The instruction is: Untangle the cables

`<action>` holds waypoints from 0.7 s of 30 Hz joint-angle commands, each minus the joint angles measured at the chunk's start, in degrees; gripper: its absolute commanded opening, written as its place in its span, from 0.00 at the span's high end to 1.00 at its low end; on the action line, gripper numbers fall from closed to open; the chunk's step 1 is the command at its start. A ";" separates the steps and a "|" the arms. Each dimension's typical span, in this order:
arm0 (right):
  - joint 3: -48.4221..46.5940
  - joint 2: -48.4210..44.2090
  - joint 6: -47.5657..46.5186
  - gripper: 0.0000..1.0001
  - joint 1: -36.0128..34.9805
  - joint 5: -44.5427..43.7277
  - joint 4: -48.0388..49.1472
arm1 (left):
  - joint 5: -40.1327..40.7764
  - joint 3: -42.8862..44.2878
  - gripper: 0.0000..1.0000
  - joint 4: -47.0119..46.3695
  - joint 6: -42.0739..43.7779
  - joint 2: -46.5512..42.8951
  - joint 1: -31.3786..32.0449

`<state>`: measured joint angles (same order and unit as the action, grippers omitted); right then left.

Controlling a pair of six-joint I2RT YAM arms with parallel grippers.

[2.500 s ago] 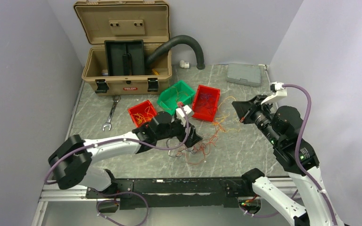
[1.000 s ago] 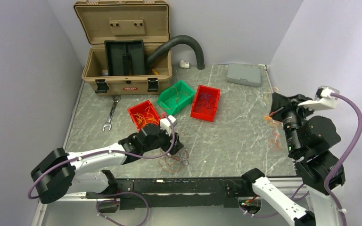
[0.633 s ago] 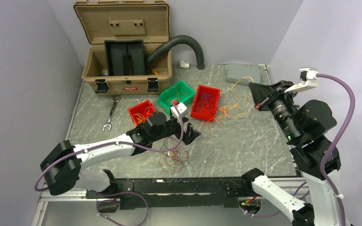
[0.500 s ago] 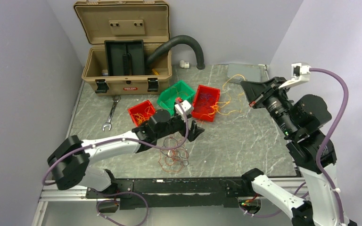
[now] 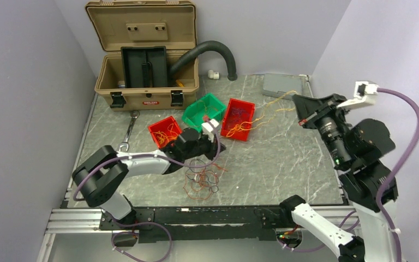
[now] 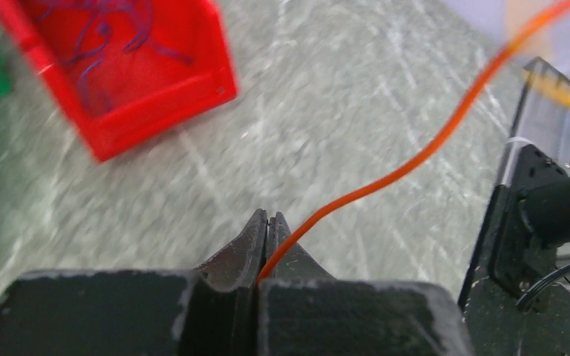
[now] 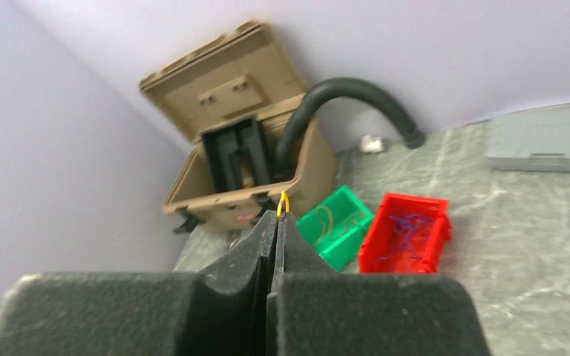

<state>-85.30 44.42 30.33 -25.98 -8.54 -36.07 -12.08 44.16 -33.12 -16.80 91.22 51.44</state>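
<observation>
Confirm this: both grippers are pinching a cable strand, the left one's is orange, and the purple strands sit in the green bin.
The bin is wrong. The purple strands lie in the larger red bin, not the green one, as the right wrist view shows. The rest stands: the left gripper is shut on an orange strand, and the right gripper is shut on a yellow strand.

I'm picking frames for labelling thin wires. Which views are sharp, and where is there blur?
Top external: sharp, evenly lit; the cables resolve as separate strands. Left wrist: the red bin and table are motion-smeared, the orange wire at the jaws crisp. Right wrist: slightly soft overall; the yellow wire tip is tiny.
</observation>
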 commanded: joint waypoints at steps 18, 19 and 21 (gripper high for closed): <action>0.23 -6.83 -9.37 1.00 -0.30 -43.09 -7.74 | 12.96 -7.36 1.00 27.03 -6.13 -31.77 -10.17; 0.14 -7.03 -8.90 1.00 -0.24 -44.84 -8.14 | 16.19 -6.45 1.00 30.23 -6.72 -32.68 -10.70; 0.42 -7.94 -9.98 1.00 -0.29 -47.51 -7.46 | 20.35 -5.83 1.00 35.43 -8.13 -34.98 -12.70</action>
<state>-84.75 36.67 21.45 -26.06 -50.61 -42.54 -2.02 34.35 -10.24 -24.14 60.77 41.43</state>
